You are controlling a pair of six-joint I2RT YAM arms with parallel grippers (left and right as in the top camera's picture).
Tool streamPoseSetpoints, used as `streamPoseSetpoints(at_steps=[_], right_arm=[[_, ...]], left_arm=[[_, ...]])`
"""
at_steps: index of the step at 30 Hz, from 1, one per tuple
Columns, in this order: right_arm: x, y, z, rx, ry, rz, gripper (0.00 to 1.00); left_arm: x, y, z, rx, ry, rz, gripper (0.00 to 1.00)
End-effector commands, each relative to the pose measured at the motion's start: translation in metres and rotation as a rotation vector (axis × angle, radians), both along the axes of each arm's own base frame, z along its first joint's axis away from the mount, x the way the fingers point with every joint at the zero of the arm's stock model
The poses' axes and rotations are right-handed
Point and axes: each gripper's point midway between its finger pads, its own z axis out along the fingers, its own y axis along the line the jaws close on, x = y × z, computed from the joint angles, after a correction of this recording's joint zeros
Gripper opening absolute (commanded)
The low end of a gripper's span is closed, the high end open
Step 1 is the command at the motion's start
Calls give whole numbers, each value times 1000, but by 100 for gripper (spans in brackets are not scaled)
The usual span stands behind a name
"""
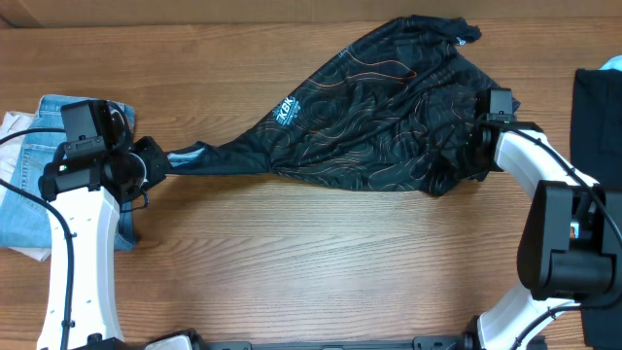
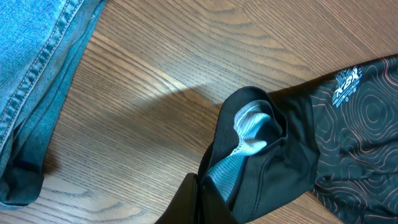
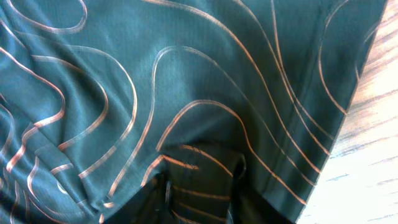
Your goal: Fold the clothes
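One big table (image 1: pixel 292 282) is carrying the black jersey (image 1: pixel 379 117), lying stretched across the far half. Your left gripper (image 1: pixel 155 163) is pinching its thin left end tight. Your right gripper (image 1: pixel 483 131) is sitting in bunched cloth; whether its jaws are gripping, you cannot tell. Pulling sideways is risking a slip.

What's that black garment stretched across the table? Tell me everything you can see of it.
It is a black jersey of thin fabric, covered in fine orange contour lines, with a small white logo. It lies crumpled on the wooden table, pulled into a narrow twisted tail toward the left hand, which grips it. The right hand seems to pinch its bunched wide end.
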Motion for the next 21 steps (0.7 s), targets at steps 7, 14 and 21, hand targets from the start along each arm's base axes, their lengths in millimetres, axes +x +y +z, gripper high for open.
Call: streamPoseSetpoints(at_steps=[7,14,21], right_arm=[[6,-15,-1,-49,-13,-29,4],[20,-27,41,-96,-52,71,4],[41,-57,200,-223,-232,172,4]], left_arm=[[2,6,14,34,-37,-7,4],[27,13,33,91,-163,-44,4],[64,34,140,153,-448,3,4]])
